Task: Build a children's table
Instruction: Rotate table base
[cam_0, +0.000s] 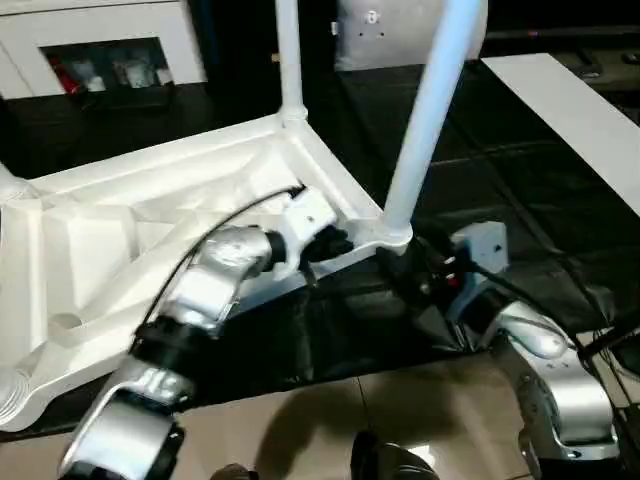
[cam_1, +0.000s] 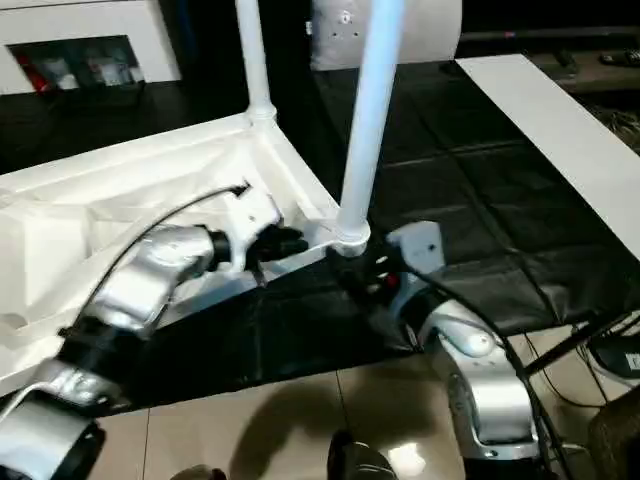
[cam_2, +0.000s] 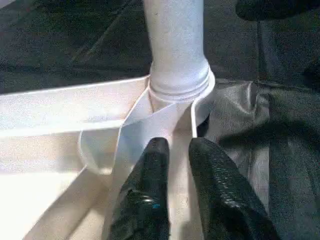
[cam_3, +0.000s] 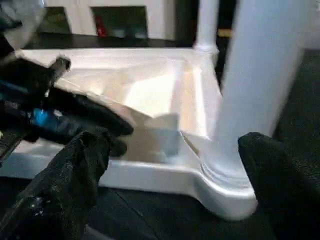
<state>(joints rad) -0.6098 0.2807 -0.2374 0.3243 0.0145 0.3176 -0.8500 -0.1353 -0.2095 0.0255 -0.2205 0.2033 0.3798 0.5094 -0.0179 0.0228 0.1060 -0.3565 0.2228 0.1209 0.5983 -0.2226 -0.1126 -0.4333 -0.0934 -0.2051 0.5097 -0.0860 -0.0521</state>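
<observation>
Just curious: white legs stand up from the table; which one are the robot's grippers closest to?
The nearer leg, at the corner socket between both grippers; the other legs stand farther off.

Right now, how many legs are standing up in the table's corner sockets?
At least 3 long white tapered plastic tube legs: one at the near corner, another at the far right corner, a third at the far left corner of the upturned white square plastic tabletop. Others may be hidden.

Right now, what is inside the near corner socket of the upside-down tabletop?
A white leg stands upright in the near corner socket of the tabletop. Its seated end is hidden by the socket wall. The left gripper is moving over the rib beside it.
</observation>
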